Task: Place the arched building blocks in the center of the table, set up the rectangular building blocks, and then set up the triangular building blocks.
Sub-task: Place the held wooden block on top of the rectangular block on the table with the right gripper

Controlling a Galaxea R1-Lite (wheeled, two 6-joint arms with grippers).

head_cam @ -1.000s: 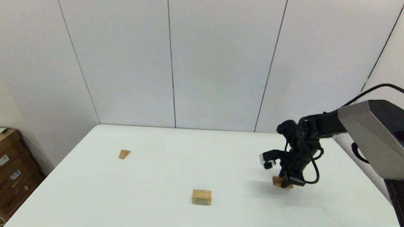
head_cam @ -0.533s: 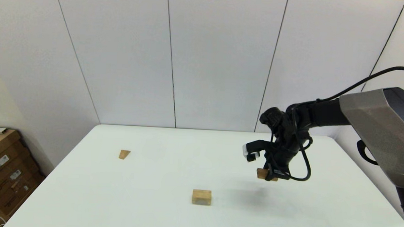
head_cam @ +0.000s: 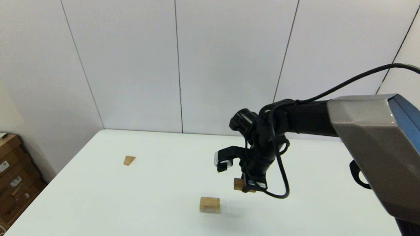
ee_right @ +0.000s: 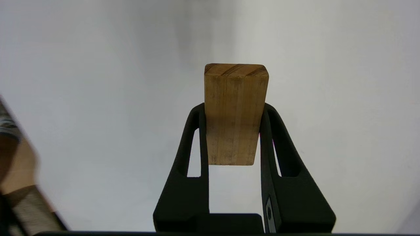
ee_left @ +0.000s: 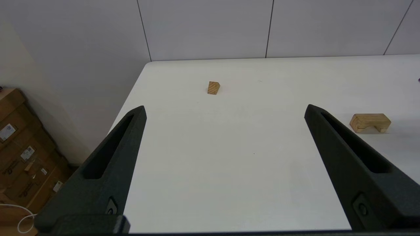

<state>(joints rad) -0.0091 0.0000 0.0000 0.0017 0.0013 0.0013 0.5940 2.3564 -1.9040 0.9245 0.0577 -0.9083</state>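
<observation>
The arched building block rests on the white table near its middle; the left wrist view shows its hollow facing down. My right gripper hangs above the table just right of it, shut on the rectangular building block. In the right wrist view that slab is pinched between both fingers. The triangular building block lies far left on the table, also seen from the left wrist. My left gripper is open and holds nothing, well above the table's near left part.
Cardboard boxes stand on the floor left of the table. White wall panels run behind the table's far edge. A blurred brown shape sits at the edge of the right wrist view.
My right arm has swung left from the table's right side, carrying the rectangular block raised off the surface, and now hangs beside the arched block. The other two blocks have not moved.
</observation>
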